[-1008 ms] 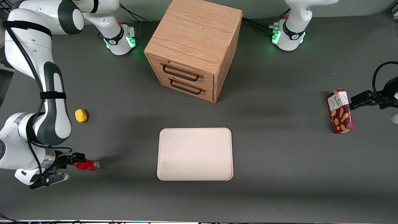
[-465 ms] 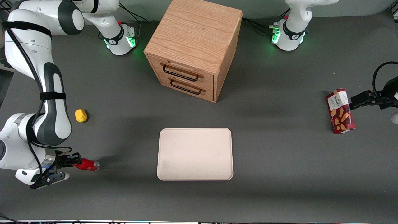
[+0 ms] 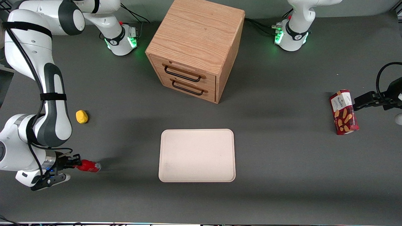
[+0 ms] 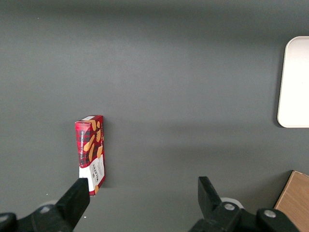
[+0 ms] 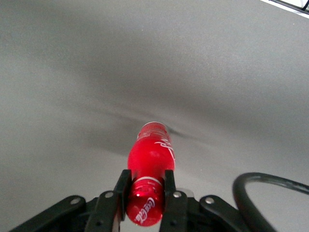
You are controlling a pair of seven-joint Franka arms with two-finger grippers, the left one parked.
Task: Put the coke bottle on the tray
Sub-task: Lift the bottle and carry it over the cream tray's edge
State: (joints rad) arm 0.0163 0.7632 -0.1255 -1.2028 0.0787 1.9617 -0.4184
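Two black fingers (image 5: 121, 191) of the gripper (image 3: 76, 163) are pinching the coke bottle (image 3: 88, 166) near its capped end, the bottle lying on its side and sticking out toward the tray (image 3: 197, 155). All this is happening at the working arm's end of the bench (image 3: 282, 175), close to the edge nearest the front camera. The tray is sitting bare at mid-bench, well apart from the bottle, in front of the wooden drawer cabinet (image 3: 196, 50). A yellow lump (image 3: 81, 116) is resting farther from the camera than the bottle.
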